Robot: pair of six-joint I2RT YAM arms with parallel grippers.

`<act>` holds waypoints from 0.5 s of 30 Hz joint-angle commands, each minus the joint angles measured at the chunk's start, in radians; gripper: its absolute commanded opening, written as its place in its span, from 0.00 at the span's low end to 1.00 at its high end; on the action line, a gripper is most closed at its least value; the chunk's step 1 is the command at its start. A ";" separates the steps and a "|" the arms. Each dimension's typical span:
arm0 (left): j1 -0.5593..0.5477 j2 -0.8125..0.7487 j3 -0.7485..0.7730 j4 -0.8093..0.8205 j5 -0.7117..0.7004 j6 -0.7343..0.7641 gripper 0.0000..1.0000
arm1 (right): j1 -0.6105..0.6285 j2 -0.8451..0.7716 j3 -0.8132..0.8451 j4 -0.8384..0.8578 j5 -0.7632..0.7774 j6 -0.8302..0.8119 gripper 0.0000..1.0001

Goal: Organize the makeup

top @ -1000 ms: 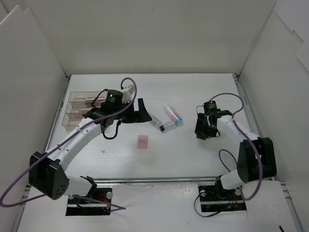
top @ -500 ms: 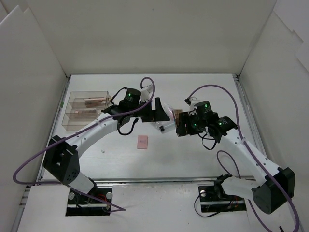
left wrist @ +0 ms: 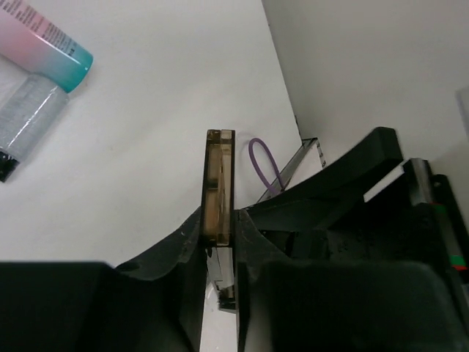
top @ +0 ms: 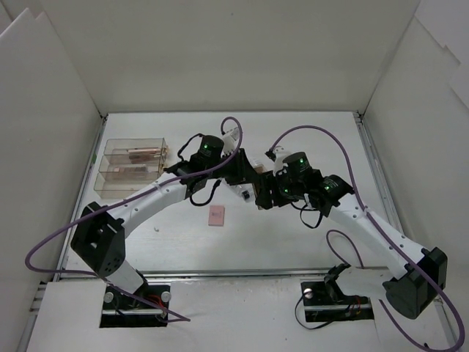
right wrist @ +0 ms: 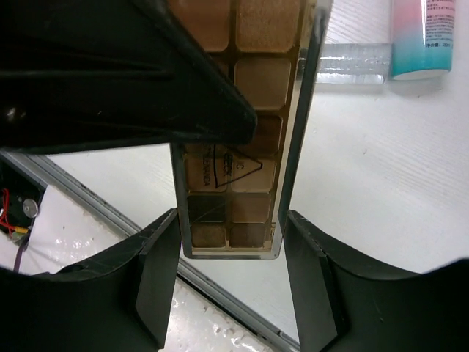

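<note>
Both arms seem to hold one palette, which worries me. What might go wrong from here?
1. The left gripper and right gripper both clamp the palette; if either arm pulls before one lets go, it may twist or slip.
2. A dropped palette might hit the tube lying nearby.

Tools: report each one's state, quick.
Left tool: closed on the thin edge of the palette.
Right tool: closed across the width of the same palette.
</note>
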State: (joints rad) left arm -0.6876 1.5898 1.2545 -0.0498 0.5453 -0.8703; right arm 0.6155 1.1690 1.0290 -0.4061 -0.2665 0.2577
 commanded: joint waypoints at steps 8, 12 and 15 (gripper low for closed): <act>0.071 -0.116 -0.075 0.117 -0.079 -0.070 0.00 | 0.024 0.072 0.114 0.030 0.097 0.014 0.75; 0.218 -0.197 -0.135 0.085 -0.088 -0.084 0.00 | 0.012 0.070 0.138 0.029 0.142 0.026 0.80; 0.393 -0.264 -0.168 0.022 -0.111 -0.085 0.00 | -0.003 0.052 0.132 0.027 0.167 0.028 0.81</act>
State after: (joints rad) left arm -0.4263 1.4441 1.0763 -0.0322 0.4751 -0.9333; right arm 0.6262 1.2453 1.1252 -0.4091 -0.1600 0.2718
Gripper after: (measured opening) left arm 0.124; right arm 0.808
